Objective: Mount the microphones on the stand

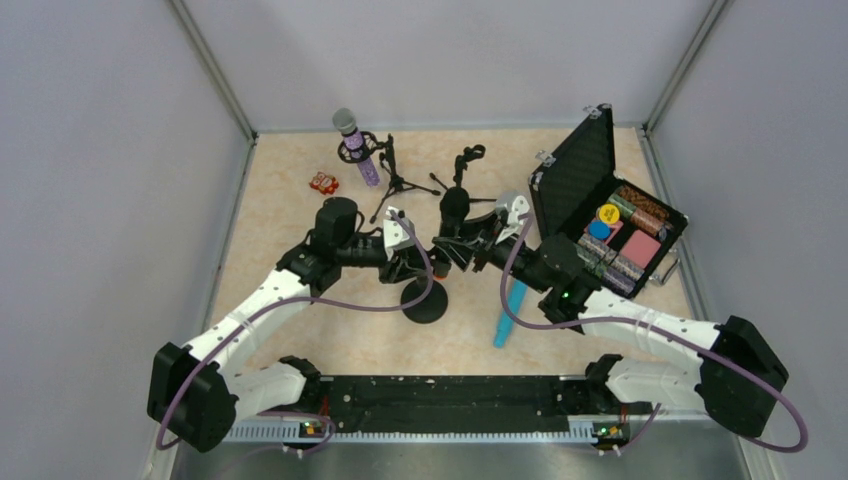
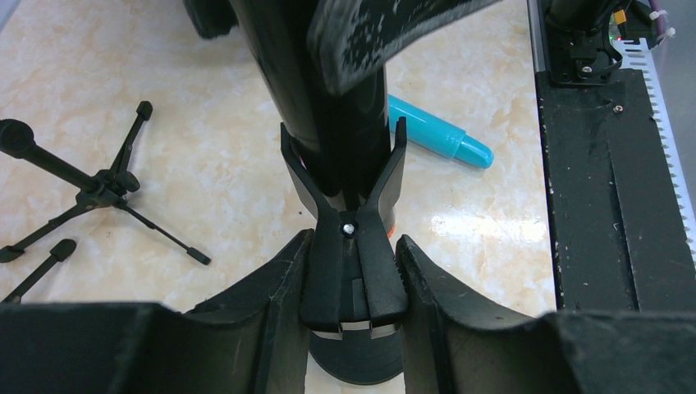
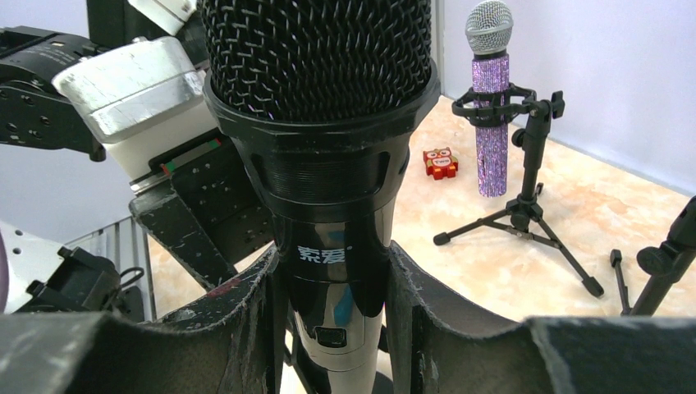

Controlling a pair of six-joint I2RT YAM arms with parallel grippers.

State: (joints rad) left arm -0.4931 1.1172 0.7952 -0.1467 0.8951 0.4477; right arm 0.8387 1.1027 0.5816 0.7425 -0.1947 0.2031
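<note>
Top view: the glittery purple, silver-headed microphone (image 1: 358, 150) sits in a black tripod stand (image 1: 396, 184) by the desk's (image 1: 285, 200) far edge. The all-turquoise stick microphone (image 1: 510, 315) lies loose toward the near edge.

Left wrist: the left tool (image 2: 353, 271) clamps a black forked clip (image 2: 354, 234).

Right wrist: the right tool (image 3: 332, 287) grips the black mesh-headed microphone (image 3: 320, 148).

Likely one mounted, two left.

Glossy black microphone, black mesh head (image 3: 328, 164): upright, lower body between prongs of black U-clip (image 2: 343, 176) atop round-base stand (image 1: 425, 302).
Glittery purple microphone, silver mesh head (image 3: 490, 98): upright in shock mount on black tripod stand (image 3: 525, 205), far left.
Turquoise stick microphone (image 1: 509, 318): lying flat, right of round base.
</note>
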